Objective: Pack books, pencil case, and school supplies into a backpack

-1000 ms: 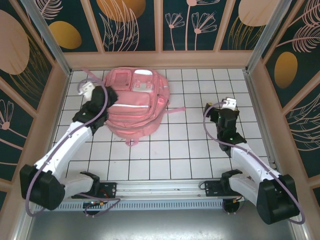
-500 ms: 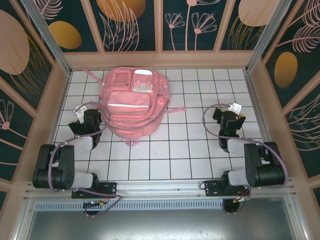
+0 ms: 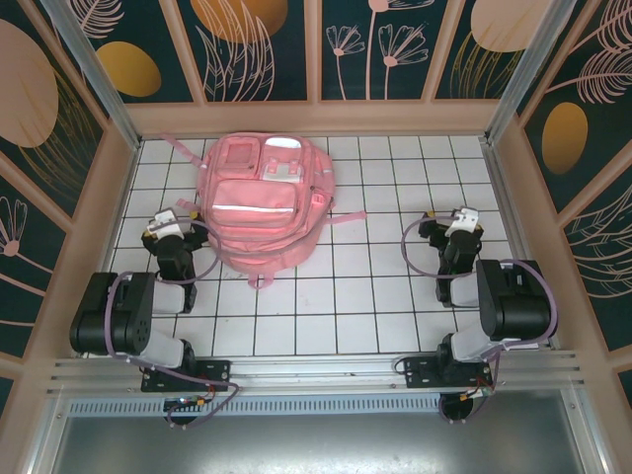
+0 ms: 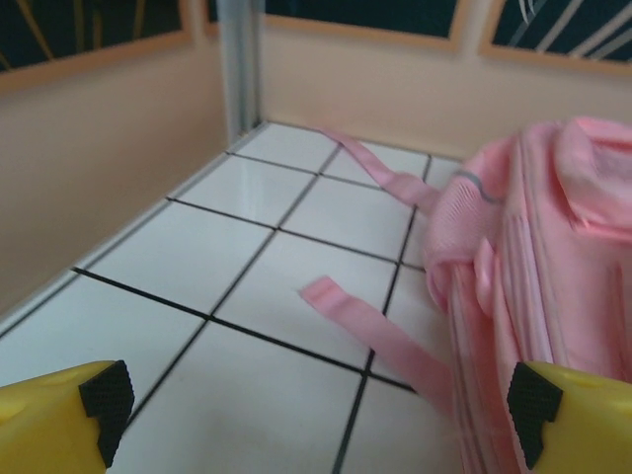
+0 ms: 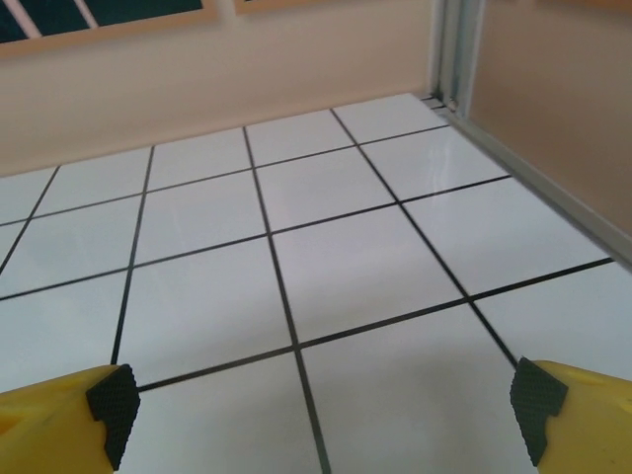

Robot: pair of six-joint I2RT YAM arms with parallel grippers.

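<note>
The pink backpack (image 3: 265, 202) lies flat, pockets up, on the far left part of the white tiled bench (image 3: 375, 286). The left claw (image 4: 320, 403) gapes wide and empty just beside its left edge. The right claw (image 5: 324, 403), equally wide and empty, sits well apart.

The big pink backpack (image 3: 262, 202) fills the back left of the worktop (image 3: 395, 296). The left tool (image 3: 163, 229), jaws wide apart, sits just beside the backpack's left edge. A loose pink strap (image 4: 370, 331) lies on the tiles (image 4: 197, 257) in front of it. The side wall (image 4: 99, 197) is near on its other side, so the way there is narrow. The right tool (image 3: 462, 219), jaws wide too, faces bare tiles up to the back wall (image 5: 197, 89). The middle and right tiles are free.
</note>
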